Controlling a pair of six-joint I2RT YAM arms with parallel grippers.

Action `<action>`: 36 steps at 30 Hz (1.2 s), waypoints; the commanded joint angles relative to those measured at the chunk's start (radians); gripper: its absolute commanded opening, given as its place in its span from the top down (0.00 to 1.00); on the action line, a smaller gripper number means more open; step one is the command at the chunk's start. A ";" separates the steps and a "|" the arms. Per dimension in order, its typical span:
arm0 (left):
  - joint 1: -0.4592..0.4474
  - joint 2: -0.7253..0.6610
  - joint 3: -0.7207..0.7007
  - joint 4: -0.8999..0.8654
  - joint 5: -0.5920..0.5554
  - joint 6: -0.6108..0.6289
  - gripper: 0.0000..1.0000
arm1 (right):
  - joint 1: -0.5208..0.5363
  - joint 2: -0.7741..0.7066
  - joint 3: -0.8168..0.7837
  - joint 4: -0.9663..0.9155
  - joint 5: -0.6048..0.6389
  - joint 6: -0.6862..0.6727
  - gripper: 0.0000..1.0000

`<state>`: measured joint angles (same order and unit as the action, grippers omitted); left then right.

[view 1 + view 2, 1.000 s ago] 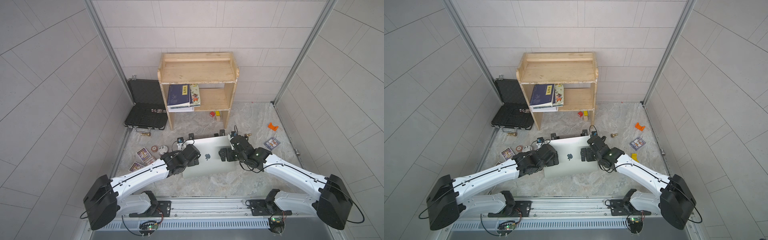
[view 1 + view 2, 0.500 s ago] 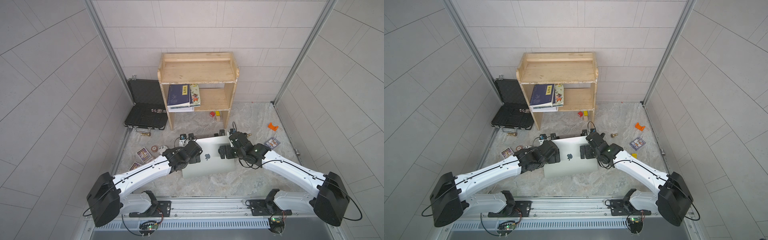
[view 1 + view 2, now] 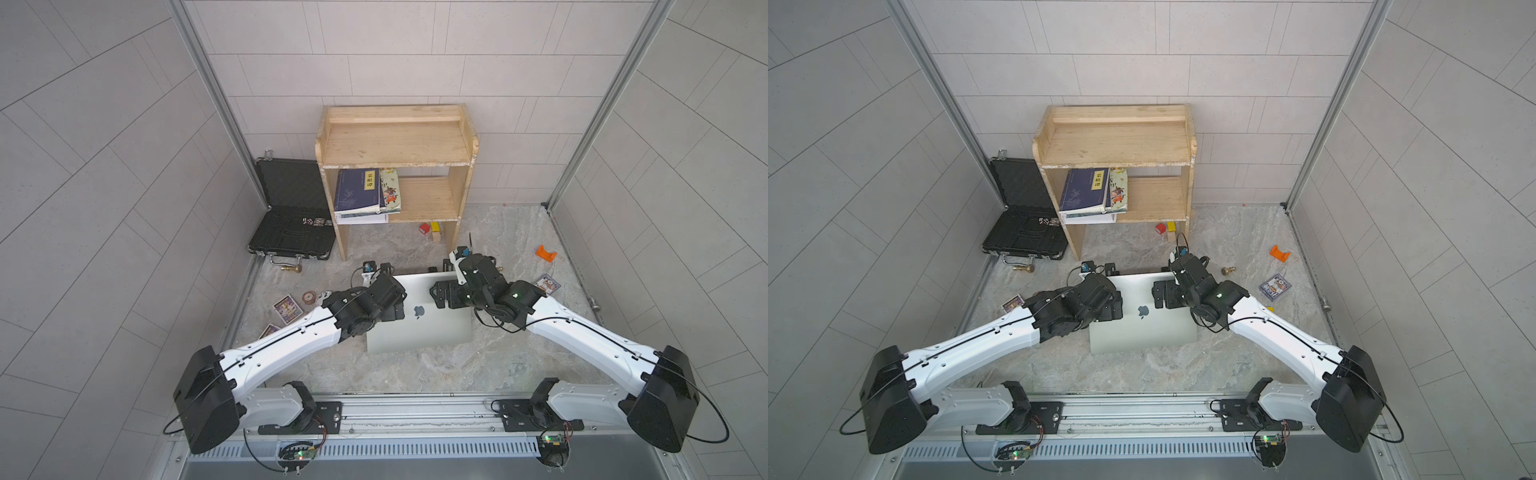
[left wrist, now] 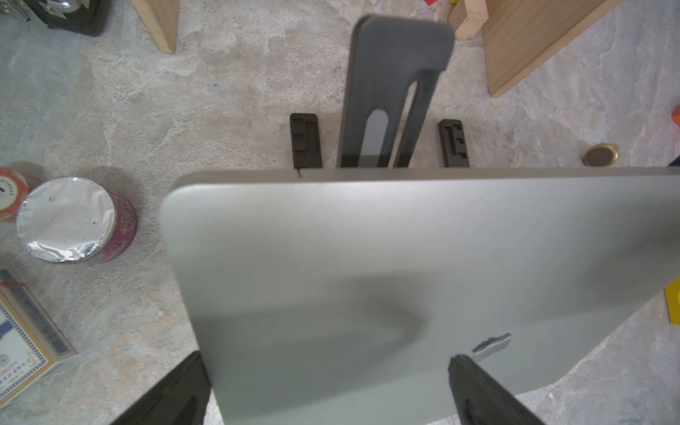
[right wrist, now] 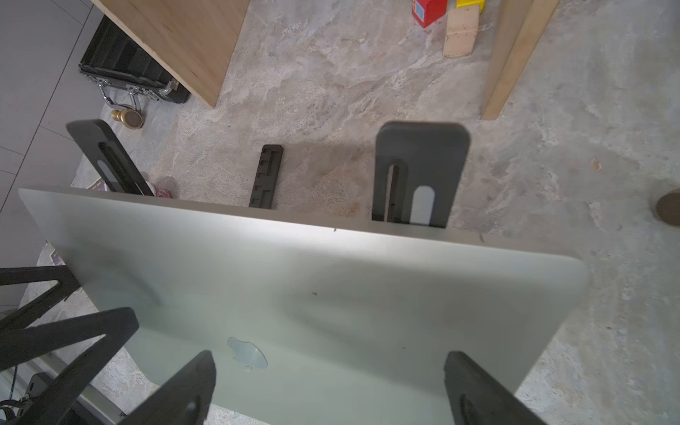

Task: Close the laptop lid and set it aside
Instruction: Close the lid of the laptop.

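Note:
The silver laptop lies in the middle of the floor on a black folding stand. The laptop lid is down, with the apple logo facing up; no screen or keys show. My left gripper is open over the lid's left part, one finger past the laptop's left edge. My right gripper is open over the lid's right part, beside the logo. I cannot tell whether either gripper touches the lid.
A wooden shelf with books stands at the back, with an open black briefcase to its left. A foil-topped tin, card boxes, a brass knob, an orange piece and small blocks lie around.
Both arms have shifted a little toward the back of the laptop, over its lid. The laptop has not visibly moved, and both grippers have stayed open.

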<state>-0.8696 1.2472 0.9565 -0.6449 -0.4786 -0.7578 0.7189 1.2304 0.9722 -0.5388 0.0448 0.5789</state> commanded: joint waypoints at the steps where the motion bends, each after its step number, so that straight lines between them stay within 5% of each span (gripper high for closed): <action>1: -0.001 0.003 0.035 0.023 0.007 0.020 0.00 | 0.002 -0.004 0.028 -0.012 0.018 -0.016 0.00; 10: 0.005 -0.053 -0.045 -0.019 -0.063 -0.026 0.00 | -0.012 -0.118 -0.057 -0.031 0.099 0.001 0.00; 18: 0.040 -0.151 -0.171 0.064 -0.046 -0.020 0.00 | -0.100 -0.180 -0.179 0.039 -0.003 -0.006 0.00; 36: 0.057 0.014 -0.089 0.188 -0.024 0.061 0.00 | -0.125 -0.052 -0.177 0.155 -0.073 -0.026 0.00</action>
<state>-0.8181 1.2533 0.8318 -0.4759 -0.5125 -0.7235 0.5983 1.1641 0.7620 -0.4026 -0.0158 0.5697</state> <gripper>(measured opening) 0.999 0.999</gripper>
